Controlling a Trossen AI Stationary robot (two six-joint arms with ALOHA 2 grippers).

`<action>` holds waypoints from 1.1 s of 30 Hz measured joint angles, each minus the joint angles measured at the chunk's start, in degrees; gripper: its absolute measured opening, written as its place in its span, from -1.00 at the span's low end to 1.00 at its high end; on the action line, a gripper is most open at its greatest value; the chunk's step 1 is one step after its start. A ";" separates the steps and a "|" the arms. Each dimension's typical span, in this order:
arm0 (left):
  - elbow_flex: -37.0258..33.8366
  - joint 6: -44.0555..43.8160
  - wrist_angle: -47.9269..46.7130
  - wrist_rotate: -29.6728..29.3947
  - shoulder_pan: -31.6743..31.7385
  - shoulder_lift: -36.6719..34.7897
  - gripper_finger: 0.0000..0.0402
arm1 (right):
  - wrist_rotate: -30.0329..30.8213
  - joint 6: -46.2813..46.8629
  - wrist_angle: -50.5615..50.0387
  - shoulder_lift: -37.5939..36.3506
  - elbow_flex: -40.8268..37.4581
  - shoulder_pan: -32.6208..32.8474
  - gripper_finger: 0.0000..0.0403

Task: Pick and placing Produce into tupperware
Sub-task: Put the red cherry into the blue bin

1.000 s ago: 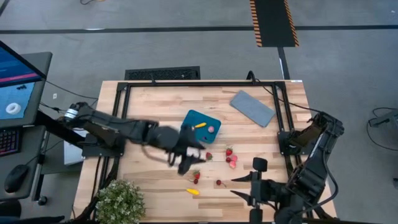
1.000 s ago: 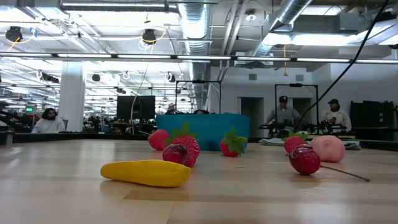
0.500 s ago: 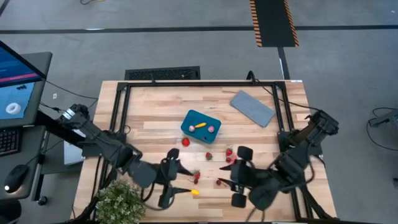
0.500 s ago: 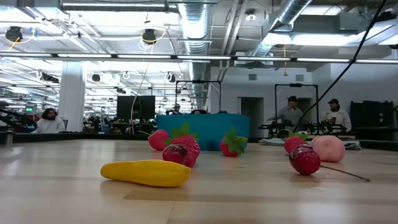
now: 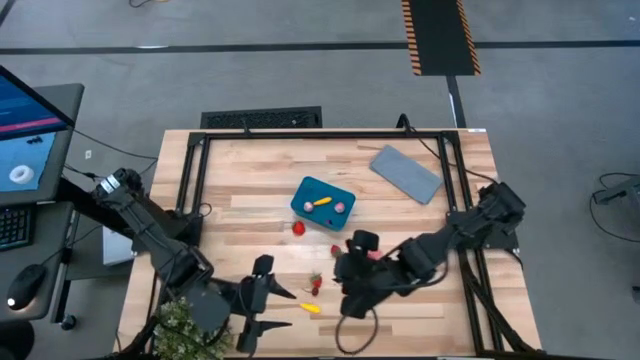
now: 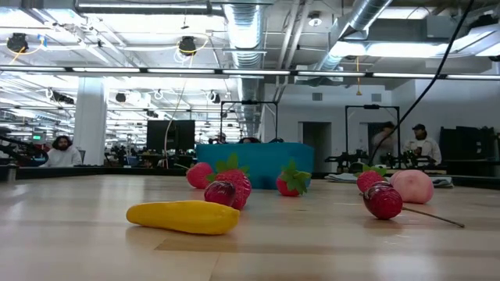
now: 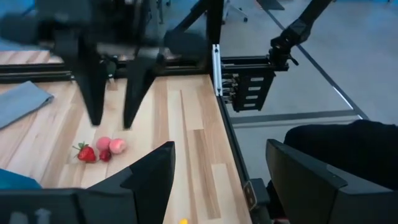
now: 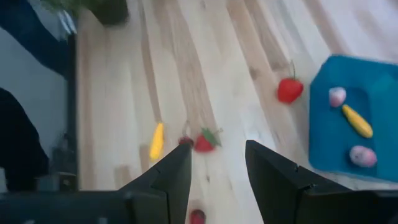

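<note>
Right pincer [image 5: 340, 290] open above table; yellow piece [image 5: 311, 309] lengthwise left-right.

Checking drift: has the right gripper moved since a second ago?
Yes. The right gripper has swung in from the table's near right edge toward the teal container.

A large open-plan robotics lab or industrial workspace. Exposed silver ducting [image 6: 244, 31] and pipes overhead, rows of strip lights [image 6: 156, 70], white columns [image 6: 90, 121]. Grey concrete floor [image 5: 250, 70] with black-and-orange hazard striping [image 5: 438, 35]. Butcher-block table [image 5: 250, 180] in a black metal frame [image 5: 320, 134], monitor [image 5: 25, 130] alongside. Seated person [image 6: 61, 151] at distant desks, standing people [image 6: 422, 144] further back.
</note>
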 joint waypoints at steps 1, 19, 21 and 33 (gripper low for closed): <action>0.00 0.19 0.00 -0.02 -0.36 0.00 0.19 | -0.75 -0.09 0.46 0.73 0.01 -0.67 -0.13; -0.02 -0.39 0.13 -0.39 -3.68 0.02 0.19 | -12.24 -3.73 6.53 11.45 0.10 -6.79 -0.13; -0.02 -0.71 0.15 -0.37 -4.15 0.02 0.19 | -12.07 -4.15 8.38 12.29 0.26 -7.18 -0.13; -0.03 -3.19 -1.56 1.33 -10.29 0.04 0.19 | -19.41 -4.76 9.66 17.85 0.13 -9.78 -0.13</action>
